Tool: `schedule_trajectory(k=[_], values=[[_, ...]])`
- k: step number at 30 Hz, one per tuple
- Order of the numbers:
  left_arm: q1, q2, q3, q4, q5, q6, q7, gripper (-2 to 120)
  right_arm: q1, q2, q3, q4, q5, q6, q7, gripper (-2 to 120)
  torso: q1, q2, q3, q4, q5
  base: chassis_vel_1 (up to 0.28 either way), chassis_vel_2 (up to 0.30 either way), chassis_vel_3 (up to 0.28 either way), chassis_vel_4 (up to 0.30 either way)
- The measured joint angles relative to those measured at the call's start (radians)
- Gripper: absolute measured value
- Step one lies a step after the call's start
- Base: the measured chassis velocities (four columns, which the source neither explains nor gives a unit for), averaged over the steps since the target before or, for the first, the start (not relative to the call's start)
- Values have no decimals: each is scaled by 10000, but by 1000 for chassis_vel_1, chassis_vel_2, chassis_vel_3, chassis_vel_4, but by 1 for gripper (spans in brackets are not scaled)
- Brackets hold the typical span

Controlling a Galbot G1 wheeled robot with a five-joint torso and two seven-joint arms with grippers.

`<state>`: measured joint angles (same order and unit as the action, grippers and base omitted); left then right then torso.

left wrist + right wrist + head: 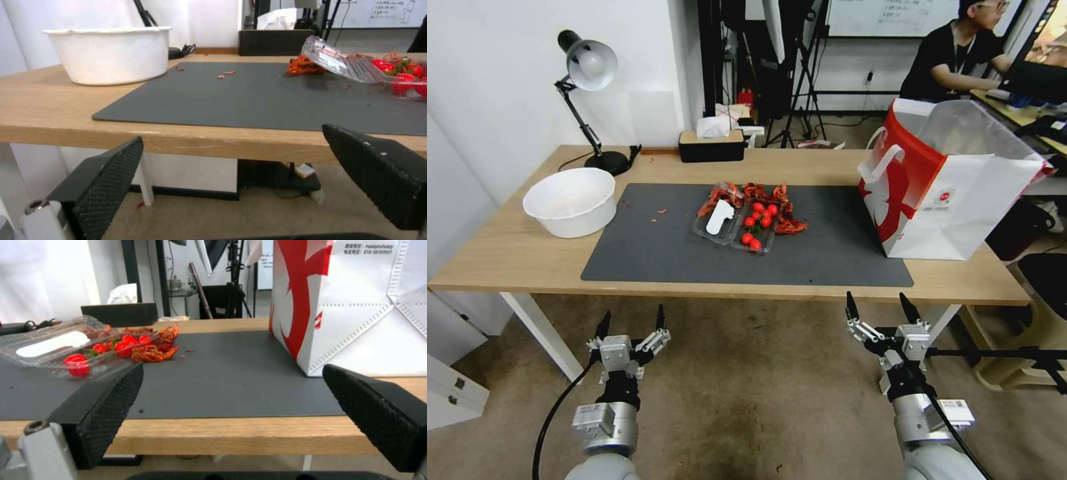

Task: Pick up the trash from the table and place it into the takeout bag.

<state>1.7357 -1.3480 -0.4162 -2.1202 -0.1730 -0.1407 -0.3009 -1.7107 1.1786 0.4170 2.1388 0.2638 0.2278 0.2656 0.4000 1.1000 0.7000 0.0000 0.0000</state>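
Note:
On the dark grey mat [660, 257] in the middle of the table [507, 257] lies the trash: an open clear plastic clamshell [730, 223] [342, 63] [53, 346] with red cherry tomatoes in it, and a heap of red shell scraps [777, 200] [153, 351] around it. The takeout bag [960, 207] [356, 306], red and white with white loop handles, stands open at the mat's right end. My left gripper [632, 323] [232, 135] and right gripper [879, 308] [233, 370] are held open and empty in front of the table's near edge, just above table height, fingers pointing at the table.
A large white bowl [570, 200] [109, 53] sits on the table's left, off the mat. A black desk lamp [587, 67] and a black tissue box [710, 143] stand along the far edge. Small red crumbs [225, 73] dot the mat. A stool [1047, 293] stands at right.

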Motion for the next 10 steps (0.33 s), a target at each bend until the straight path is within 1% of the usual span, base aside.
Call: schedule_trajectory(k=[10], values=[[-8, 5, 0, 8, -10, 11, -8, 100, -2, 4, 0, 0, -5, 0, 6, 100, 0, 0, 0, 0, 0, 0, 0, 0, 0]])
